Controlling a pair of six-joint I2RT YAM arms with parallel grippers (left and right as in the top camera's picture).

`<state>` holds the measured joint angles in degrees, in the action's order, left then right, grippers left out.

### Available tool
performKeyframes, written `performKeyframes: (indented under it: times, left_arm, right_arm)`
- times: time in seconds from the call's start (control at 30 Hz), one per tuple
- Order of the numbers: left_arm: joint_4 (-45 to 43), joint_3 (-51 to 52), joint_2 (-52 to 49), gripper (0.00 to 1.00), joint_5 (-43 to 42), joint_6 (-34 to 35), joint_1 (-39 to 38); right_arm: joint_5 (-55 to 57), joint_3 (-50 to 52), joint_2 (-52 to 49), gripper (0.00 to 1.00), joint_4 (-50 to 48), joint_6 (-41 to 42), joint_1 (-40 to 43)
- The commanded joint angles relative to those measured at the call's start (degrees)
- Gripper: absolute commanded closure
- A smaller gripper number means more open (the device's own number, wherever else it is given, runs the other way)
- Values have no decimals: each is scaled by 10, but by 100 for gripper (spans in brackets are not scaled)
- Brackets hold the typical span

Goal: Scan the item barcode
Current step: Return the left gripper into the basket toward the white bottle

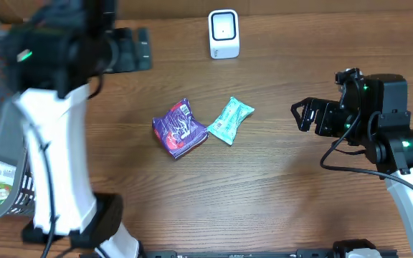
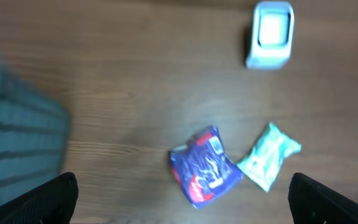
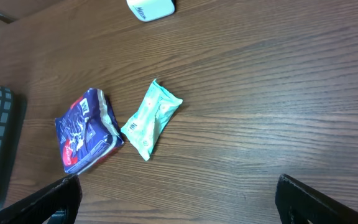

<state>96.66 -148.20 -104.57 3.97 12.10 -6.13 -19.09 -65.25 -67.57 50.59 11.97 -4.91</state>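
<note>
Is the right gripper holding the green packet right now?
No, the green packet lies beside the purple packet, and the right gripper stands open, well apart from both.

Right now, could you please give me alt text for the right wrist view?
A purple packet and a mint-green packet lie side by side on a wooden table, with a white scanner at the top edge. The open right gripper frames the bottom corners.
</note>
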Motion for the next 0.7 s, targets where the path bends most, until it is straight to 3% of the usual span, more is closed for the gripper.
performKeyframes:
  times: [0.0, 0.23, 0.67]
  left_arm:
    - [2, -8, 24, 0, 8, 20, 47]
    - [2, 1, 27, 0, -40, 34, 131]
    - [-20, 85, 27, 0, 5, 52, 223]
  right_arm:
    - [-1, -11, 0, 0, -3, -3, -3]
    - [-1, -11, 0, 0, -3, -3, -3]
    - [-1, -11, 0, 0, -3, -3, -3]
